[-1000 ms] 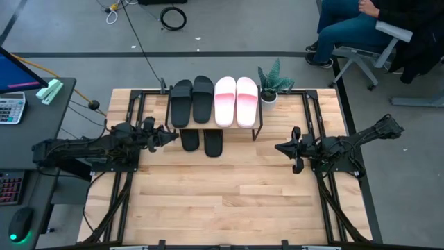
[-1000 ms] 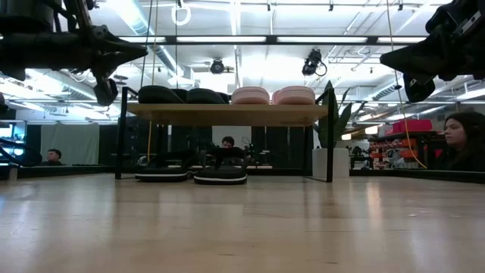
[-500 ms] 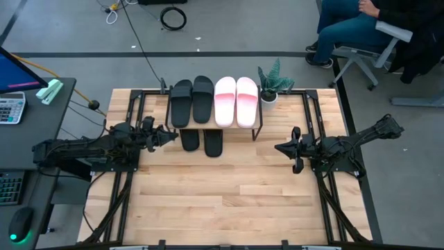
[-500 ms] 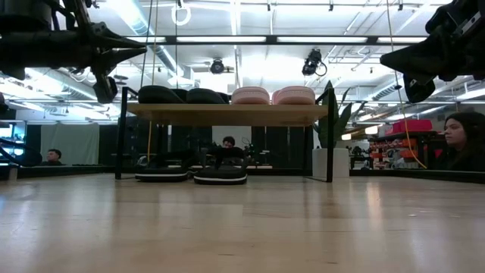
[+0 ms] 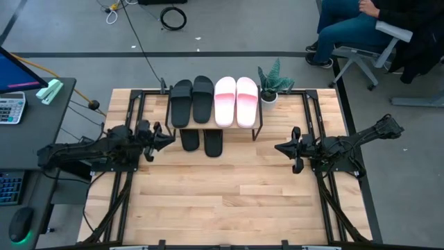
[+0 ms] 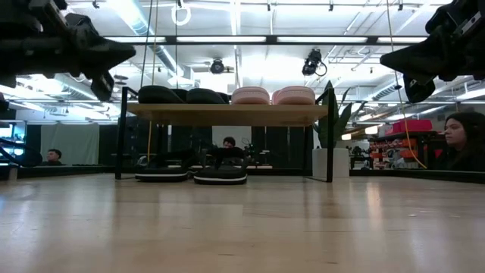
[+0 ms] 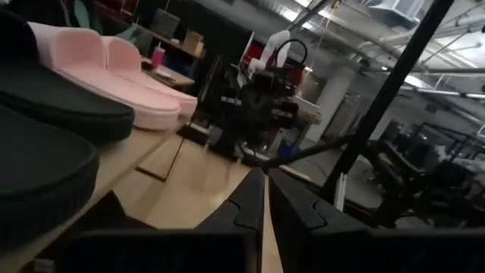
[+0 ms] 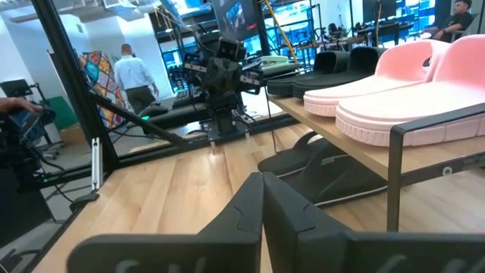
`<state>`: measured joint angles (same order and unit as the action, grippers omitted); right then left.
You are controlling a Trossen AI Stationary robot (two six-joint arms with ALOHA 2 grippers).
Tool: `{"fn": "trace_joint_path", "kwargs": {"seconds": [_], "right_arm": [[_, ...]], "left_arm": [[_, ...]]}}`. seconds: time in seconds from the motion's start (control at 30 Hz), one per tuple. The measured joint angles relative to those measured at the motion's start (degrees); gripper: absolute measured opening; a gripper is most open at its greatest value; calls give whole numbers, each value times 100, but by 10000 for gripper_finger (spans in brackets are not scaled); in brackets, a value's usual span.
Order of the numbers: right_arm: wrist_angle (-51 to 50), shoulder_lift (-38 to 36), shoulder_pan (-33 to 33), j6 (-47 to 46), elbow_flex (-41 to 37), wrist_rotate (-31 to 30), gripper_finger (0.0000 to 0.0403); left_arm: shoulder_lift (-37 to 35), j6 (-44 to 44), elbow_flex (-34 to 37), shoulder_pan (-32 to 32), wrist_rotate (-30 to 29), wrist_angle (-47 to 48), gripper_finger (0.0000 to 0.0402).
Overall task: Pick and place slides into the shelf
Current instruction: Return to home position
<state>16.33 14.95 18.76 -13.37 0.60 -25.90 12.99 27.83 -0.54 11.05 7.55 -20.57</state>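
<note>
Resting on the low shelf (image 6: 227, 114) of light wooden plank and thin black legs are two black wide-strap slides (image 5: 182, 104) and two pale pink wide-strap slides (image 5: 225, 101). Two thin black flip-flops (image 5: 213, 142) are seen beneath it on the wooden desk (image 5: 229, 194). The left arm (image 5: 97, 149) and right arm (image 5: 333, 149) are held raised at either side, both jaws clenched, empty.

My left gripper (image 7: 265, 176) shows its two dark fingers pressed together, tips touching; close beside it two black slides (image 7: 53, 106) lie on the shelf (image 7: 125, 163) plank; two pink slides (image 7: 114, 64) sit just beyond them; ahead, across the table (image 7: 201, 193), stands the right arm (image 7: 254, 98).
</note>
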Motion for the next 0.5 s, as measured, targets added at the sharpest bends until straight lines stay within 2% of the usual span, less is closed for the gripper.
{"fn": "trace_joint_path", "kwargs": {"seconds": [0.2,0.5], "right_arm": [[1,-1,0,0,0,-1,10],[0,-1,0,0,0,1,10]], "left_arm": [[-36,-913,0,-4,16,147,35],[-41,-869,0,-4,19,1323,27]]}}
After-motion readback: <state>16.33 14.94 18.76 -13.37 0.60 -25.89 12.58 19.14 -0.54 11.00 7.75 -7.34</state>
